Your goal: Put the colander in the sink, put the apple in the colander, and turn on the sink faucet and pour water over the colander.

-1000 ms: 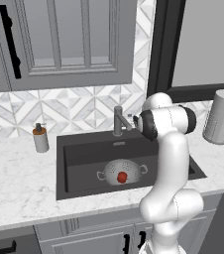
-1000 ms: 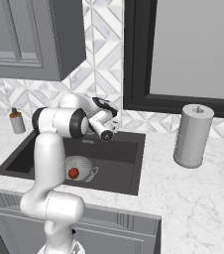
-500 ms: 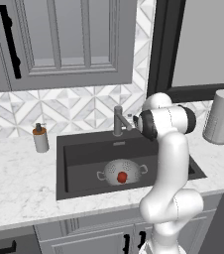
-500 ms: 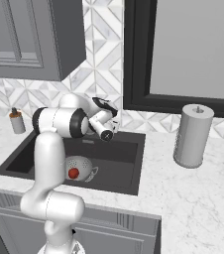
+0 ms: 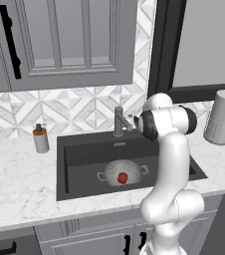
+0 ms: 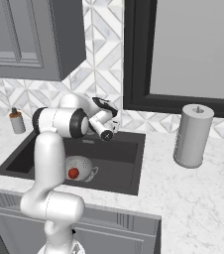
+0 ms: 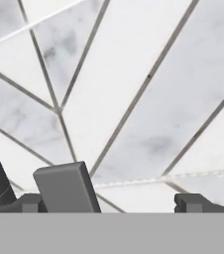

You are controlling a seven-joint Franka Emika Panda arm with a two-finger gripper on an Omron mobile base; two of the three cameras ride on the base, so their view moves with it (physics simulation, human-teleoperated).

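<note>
One apple [image 5: 122,177] sits inside colander [image 5: 115,170] in sink [image 5: 74,154].

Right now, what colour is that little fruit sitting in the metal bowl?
Red. The apple in the colander shows best in the left base view.
</note>
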